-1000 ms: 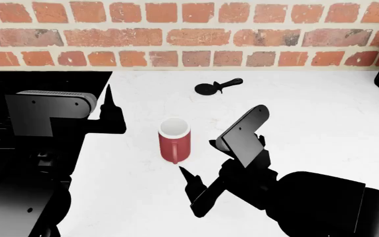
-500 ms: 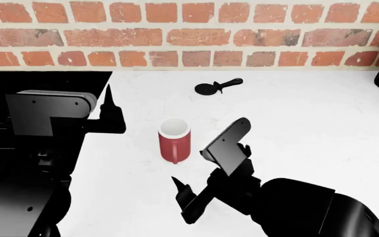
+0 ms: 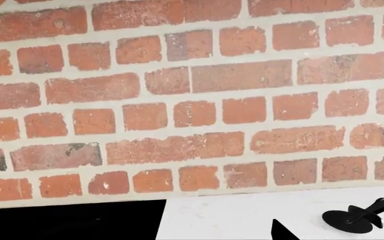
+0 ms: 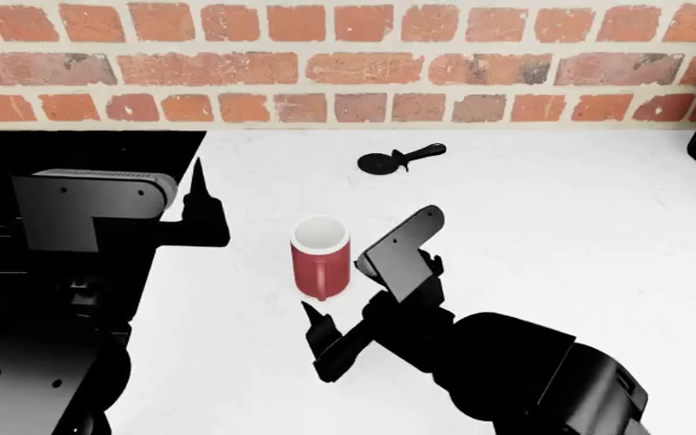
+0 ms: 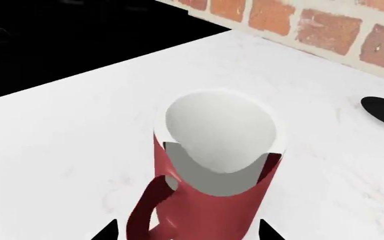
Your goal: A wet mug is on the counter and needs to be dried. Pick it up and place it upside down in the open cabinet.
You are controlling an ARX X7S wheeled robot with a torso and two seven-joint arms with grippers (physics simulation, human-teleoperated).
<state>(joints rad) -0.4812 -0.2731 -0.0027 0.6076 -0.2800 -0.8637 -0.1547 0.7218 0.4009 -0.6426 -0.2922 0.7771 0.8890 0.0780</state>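
The red mug (image 4: 322,258) stands upright on the white counter (image 4: 565,208), handle toward the robot. From the head, the right gripper (image 4: 348,304) sits just beside the mug's near side, jaws spread, nothing between them. The right wrist view alone shows the mug's white inside and its handle (image 5: 148,210) up close, with two dark fingertips (image 5: 105,232) flanking its base. The left gripper (image 4: 199,204) hovers by the black stovetop (image 4: 70,149); whether its jaws are open cannot be told. The left wrist view shows mostly the brick wall (image 3: 192,100) and a black round-headed utensil (image 3: 359,218). No writing is visible.
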